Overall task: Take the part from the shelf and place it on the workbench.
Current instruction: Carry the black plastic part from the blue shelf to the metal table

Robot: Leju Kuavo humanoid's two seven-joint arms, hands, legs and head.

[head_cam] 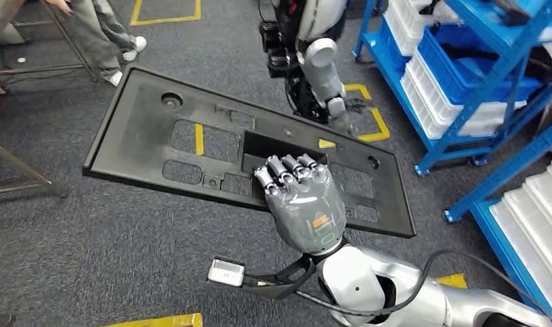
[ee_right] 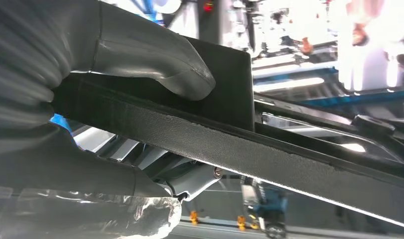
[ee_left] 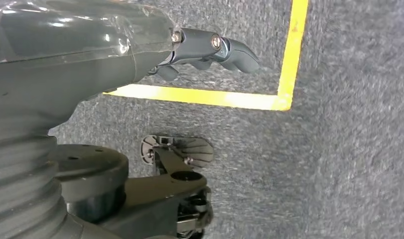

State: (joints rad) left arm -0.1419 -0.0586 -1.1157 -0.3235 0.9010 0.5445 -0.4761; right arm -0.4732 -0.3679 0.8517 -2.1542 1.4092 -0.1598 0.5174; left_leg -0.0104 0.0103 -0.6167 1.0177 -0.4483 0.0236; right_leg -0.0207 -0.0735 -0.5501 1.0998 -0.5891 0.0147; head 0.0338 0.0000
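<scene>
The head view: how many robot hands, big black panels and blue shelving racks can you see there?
Robot hands: 2 (right hand gripping the panel, another robot's hand beyond the panel)
Black panel: 1
Blue shelving racks: 2 (far rack, near rack)
Total: 5

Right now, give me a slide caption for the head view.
Right hand grips a long black panel by its central cutout, carrying it above grey carpet, blue shelves alongside.
</scene>
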